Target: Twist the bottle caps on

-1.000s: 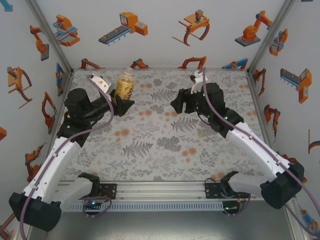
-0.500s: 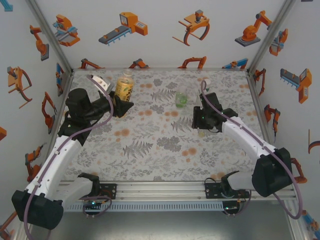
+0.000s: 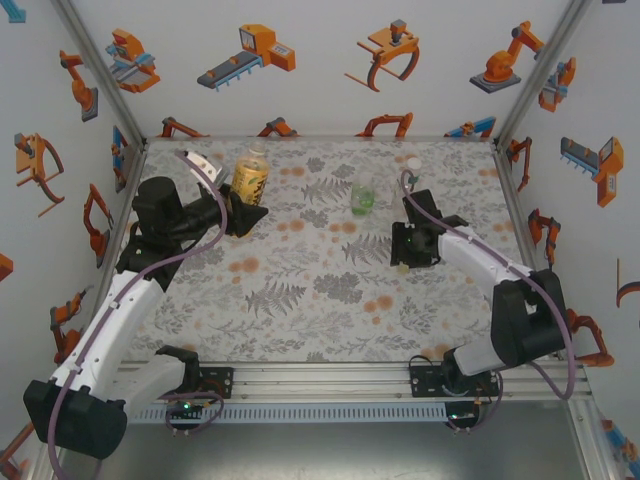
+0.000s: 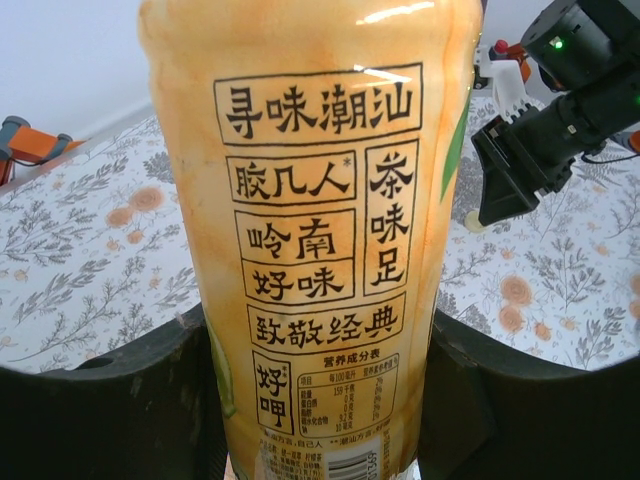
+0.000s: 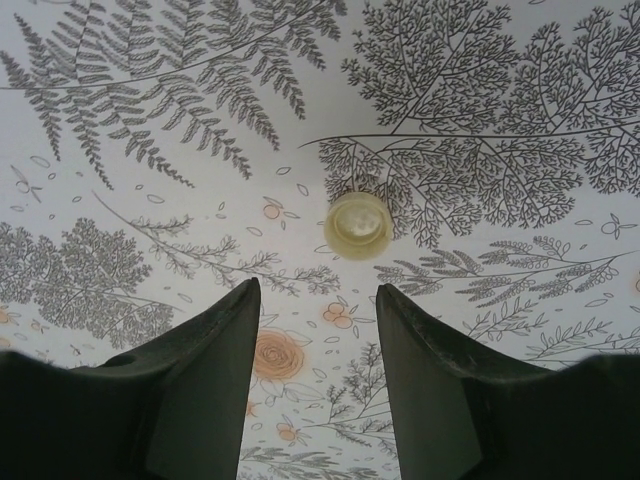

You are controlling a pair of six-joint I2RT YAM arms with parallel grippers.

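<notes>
We see the floral worktop [image 3: 300, 300] with the job barely begun. At the upper left of the top view, our left gripper [image 3: 244, 212] is clamped round the amber bottle [image 4: 320, 200], which stands upright. Right of centre, our right gripper [image 5: 317, 290] hangs over the cloth, jaws apart and nothing between them. The green-tinted bottle [image 3: 361, 197] stands alone at upper centre. A pale yellow cap [image 5: 358, 225] lies loose just ahead of the right fingertips. We judge that this cap must first be picked up, and we cannot tell whether any bottle is capped.
</notes>
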